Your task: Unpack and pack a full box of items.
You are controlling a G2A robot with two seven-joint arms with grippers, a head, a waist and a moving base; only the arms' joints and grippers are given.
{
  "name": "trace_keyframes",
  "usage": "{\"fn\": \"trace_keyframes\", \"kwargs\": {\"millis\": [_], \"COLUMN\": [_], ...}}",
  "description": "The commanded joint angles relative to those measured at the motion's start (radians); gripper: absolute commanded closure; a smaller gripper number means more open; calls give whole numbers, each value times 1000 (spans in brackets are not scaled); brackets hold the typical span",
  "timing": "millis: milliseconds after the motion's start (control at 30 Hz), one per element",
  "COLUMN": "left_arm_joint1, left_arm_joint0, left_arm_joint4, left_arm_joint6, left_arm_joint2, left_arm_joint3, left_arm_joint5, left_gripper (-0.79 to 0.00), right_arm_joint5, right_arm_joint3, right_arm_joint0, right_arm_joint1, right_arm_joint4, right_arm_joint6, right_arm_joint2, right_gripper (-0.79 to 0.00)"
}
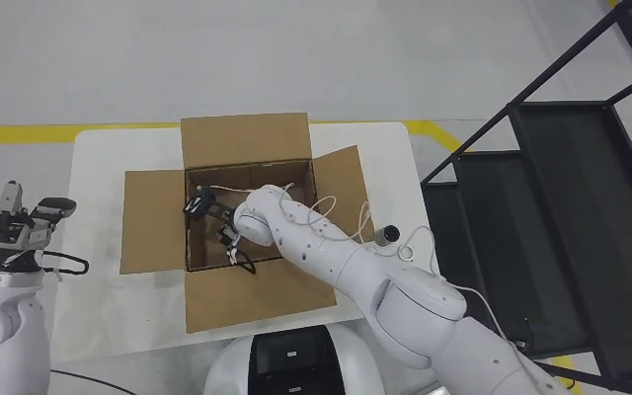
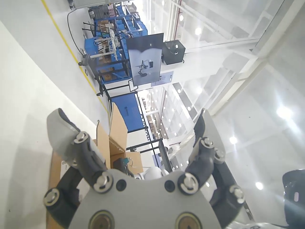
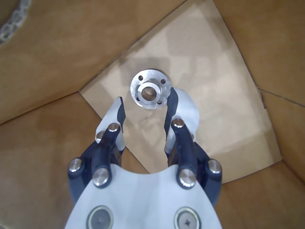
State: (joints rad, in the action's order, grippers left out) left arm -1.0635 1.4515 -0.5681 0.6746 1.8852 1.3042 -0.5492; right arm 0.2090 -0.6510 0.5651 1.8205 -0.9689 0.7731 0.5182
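Observation:
An open cardboard box [image 1: 247, 148] sits on the white table [image 1: 99, 168] with its flaps spread. My right arm reaches down into it. Inside, my right gripper [image 3: 145, 101] is open, its fingertips either side of a round metal flange [image 3: 150, 91] with bolt holes that lies flat on the box floor [image 3: 214, 101]. Nothing is between the fingers. My left gripper [image 2: 128, 125] is open and empty, held off the table's left end [image 1: 30, 232], pointing out toward the room, with the box [image 2: 114, 144] behind it.
A black metal rack [image 1: 553, 197] stands to the right of the table. A small dark cylindrical part [image 1: 387, 235] and white cables lie along my right arm near the box's right flap. A stretch of white cable [image 3: 14, 17] shows in front of the box's inner wall.

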Motion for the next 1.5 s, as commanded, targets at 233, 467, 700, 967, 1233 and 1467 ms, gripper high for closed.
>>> {"fn": "trace_keyframes", "kwargs": {"millis": [233, 467, 700, 967, 1233, 1467], "left_arm_joint1": [-1, -1, 0, -3, -3, -3], "left_arm_joint0": [-4, -11, -11, -12, -12, -8], "left_arm_joint4": [10, 16, 14, -3, -3, 22], "left_arm_joint6": [-15, -17, -19, -15, -15, -44], "left_arm_joint2": [0, 3, 14, 7, 7, 14], "left_arm_joint3": [3, -5, -1, 20, 20, 29], "left_arm_joint5": [13, 22, 21, 9, 9, 25], "left_gripper": [-785, -785, -785, -785, -785, -785], "right_arm_joint5": [30, -4, 3, -38, -38, -38], "right_arm_joint3": [76, 150, 157, 137, 137, 137], "right_arm_joint0": [-37, -40, -57, -72, -72, -72], "right_arm_joint1": [42, 76, 96, 87, 87, 87], "right_arm_joint4": [-19, 114, 103, 18, 18, 18], "right_arm_joint6": [14, -14, -134, -35, -35, -35], "right_arm_joint2": [-28, 17, 20, 8, 8, 8], "right_gripper": [-520, -431, -785, -785, -785, -785]}}
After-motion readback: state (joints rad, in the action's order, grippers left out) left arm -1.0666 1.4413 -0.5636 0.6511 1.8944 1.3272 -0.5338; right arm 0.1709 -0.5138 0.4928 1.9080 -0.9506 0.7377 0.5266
